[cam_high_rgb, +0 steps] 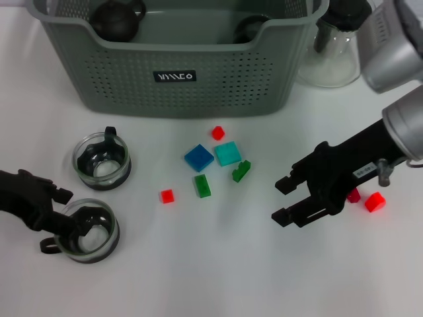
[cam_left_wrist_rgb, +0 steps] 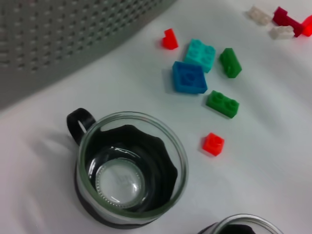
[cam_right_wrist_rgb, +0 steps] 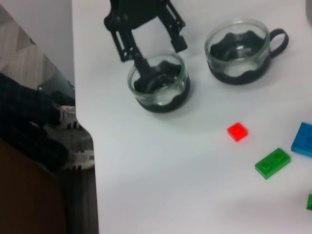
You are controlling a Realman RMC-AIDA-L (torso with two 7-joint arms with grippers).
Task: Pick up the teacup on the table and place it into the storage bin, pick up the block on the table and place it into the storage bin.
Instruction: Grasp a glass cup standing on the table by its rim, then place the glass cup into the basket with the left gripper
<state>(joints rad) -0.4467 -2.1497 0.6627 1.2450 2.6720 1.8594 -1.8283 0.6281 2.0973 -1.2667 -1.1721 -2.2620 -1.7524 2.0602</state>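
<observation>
Two glass teacups with black sleeves stand at the left: the far one [cam_high_rgb: 101, 160] and the near one [cam_high_rgb: 88, 231]. My left gripper [cam_high_rgb: 66, 221] is open at the near teacup [cam_right_wrist_rgb: 157, 82], one finger inside it and the other outside its rim. The left wrist view shows the far teacup [cam_left_wrist_rgb: 129, 168]. Small blocks lie mid-table: blue [cam_high_rgb: 199, 158], teal [cam_high_rgb: 228, 154], two green [cam_high_rgb: 202, 185], two red [cam_high_rgb: 167, 195]. My right gripper [cam_high_rgb: 281, 201] is open and empty, right of the blocks. The grey-green storage bin [cam_high_rgb: 175, 79] stands at the back.
A clear glass pitcher [cam_high_rgb: 334, 49] with a black lid stands right of the bin. Dark round objects [cam_high_rgb: 119, 16] lie inside the bin. Two more red blocks [cam_high_rgb: 375, 201] lie by my right arm. The table's left edge shows in the right wrist view [cam_right_wrist_rgb: 83, 126].
</observation>
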